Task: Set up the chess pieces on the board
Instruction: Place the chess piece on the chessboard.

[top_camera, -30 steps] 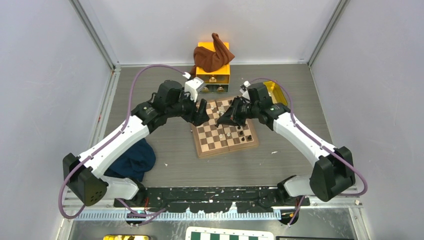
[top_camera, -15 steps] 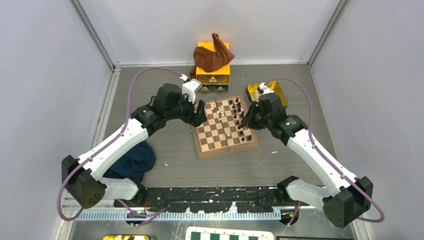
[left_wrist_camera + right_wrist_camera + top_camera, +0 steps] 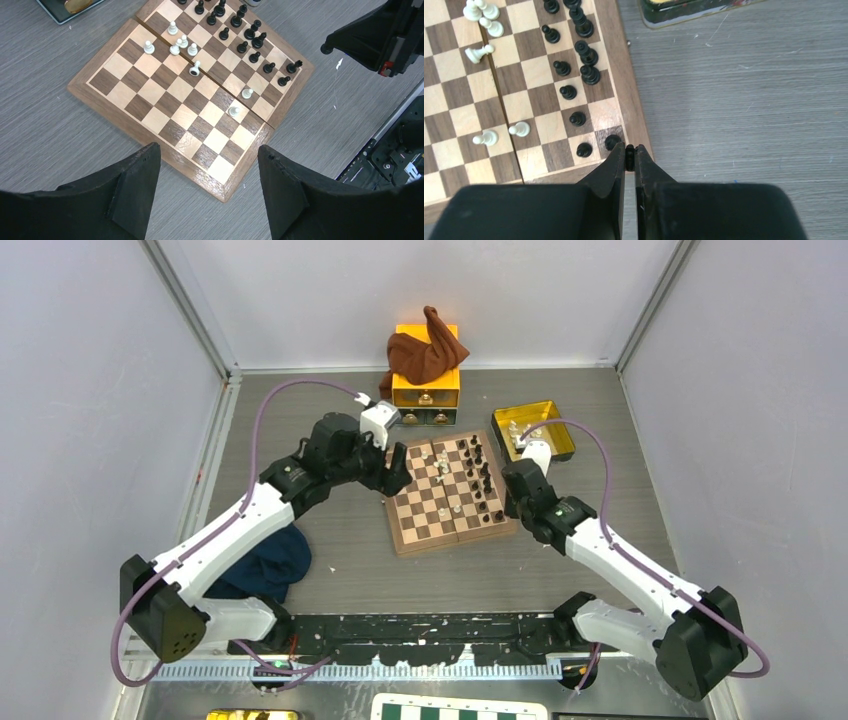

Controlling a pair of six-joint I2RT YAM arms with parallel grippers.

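across the middle of the grey counter [image 3: 340, 530] lies the board [image 3: 430, 522], turned slightly askew. an orange drawer box [image 3: 425, 390] with a brown cloth [image 3: 425, 350] draped over it sits at the board's 12 o'clock. a blue cloth [image 3: 268, 560] is at 8 o'clock and a yellow tray [image 3: 555, 435] holding a few pale figures at 1 o'clock.

the left gripper [image 3: 209, 150] hangs over the board's 9 o'clock side, jaws spread wide and empty. the right gripper [image 3: 629, 149] sits at the 4 o'clock corner, pinched to a narrow slit. a small dark nub shows at its tips, and i cannot tell whether that is a piece.

dark pieces [image 3: 583, 50] stand in two files along the 3 o'clock edge. white pieces [image 3: 195, 68] are scattered: a cluster toward 12 o'clock and two near mid-board. one by the fold seems to lie on its side.

these figures look light, stiff and smooth, narrow at the waist and easy to topple. the best hold is probably from straight above, on the head or neck, with the jaws only slightly parted. the dark files are packed close, so a wide approach risks knocking neighbours.
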